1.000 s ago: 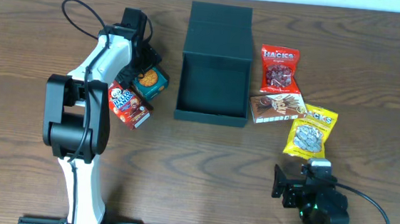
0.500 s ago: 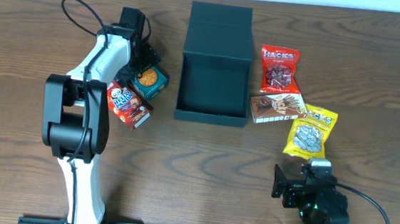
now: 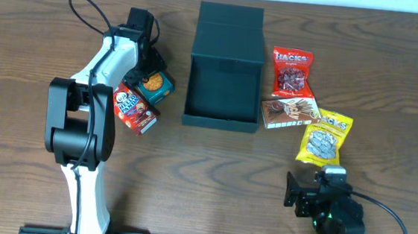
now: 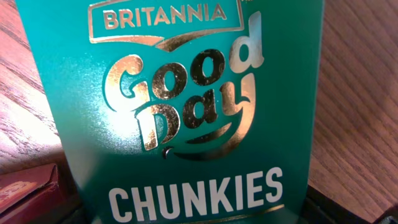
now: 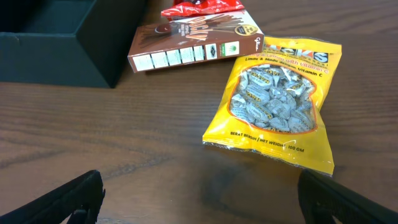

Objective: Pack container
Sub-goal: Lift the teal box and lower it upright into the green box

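At the left, the left gripper (image 3: 147,66) is seen pressed down over the small teal "Good Day Chunkies" cardboard carton (image 3: 157,84). That carton fills the left wrist view (image 4: 180,106), so it cannot be told whether the jaws are closed on it or only set around it. A red Hello Panda snack box (image 3: 135,109) is found just beside it, at its 7 o'clock.

At centre on the wooden tabletop (image 3: 212,169), the dark teal-green matte square container (image 3: 224,84) is seen open, its flap lid thrown back toward 12 o'clock and nothing visible inside. It lies at 3 o'clock from the left jaws, near, its long axis running 12 to 6. The left arm is judged the nearer.

To the right, a red Hacks sweet packet (image 3: 292,73), a brown chocolate-stick carton (image 3: 290,112) and a yellow sweet packet (image 3: 325,137) are lined up beside the container.

The right gripper (image 5: 208,199) is parked at 5 o'clock, jaws spread wide and holding nothing.
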